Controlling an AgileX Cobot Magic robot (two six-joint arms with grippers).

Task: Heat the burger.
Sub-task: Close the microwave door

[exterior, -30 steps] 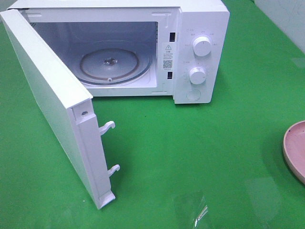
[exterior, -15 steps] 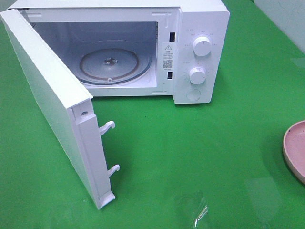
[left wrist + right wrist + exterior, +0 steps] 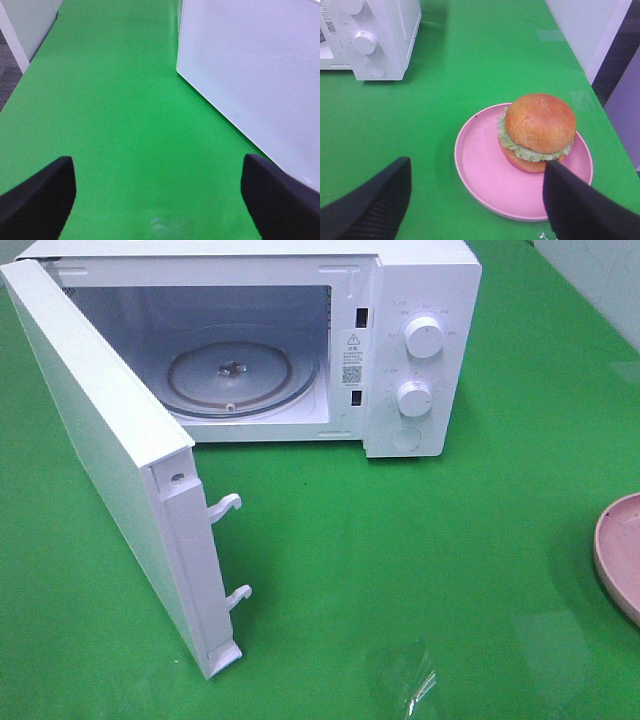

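Exterior high view: microwave (image 3: 300, 340) stands on the green counter (image 3: 450, 540) with its door (image 3: 110, 470) swung fully out, leaving the cavity free for loading.
Turntable: glass turntable (image 3: 240, 370) is bare; nothing is inside the cavity.
Control panel: two knobs (image 3: 425, 338) sit beside the cavity, on the side away from the door hinge.
Burger: burger (image 3: 537, 131) sits on the pink plate (image 3: 485, 175), toward the plate's far side, well apart from the microwave; only the plate's edge shows in the exterior high view.
Right tool: right tool (image 3: 475, 200) is released, jaws spread wide and holding nothing, hovering near the plate; judged to be lined up for picking up the burger or the plate.
Left tool: left tool (image 3: 157, 195) is released and empty, above bare counter beside the door's outer face.
Task status: loading not yet done; door closing and knob setting remain.
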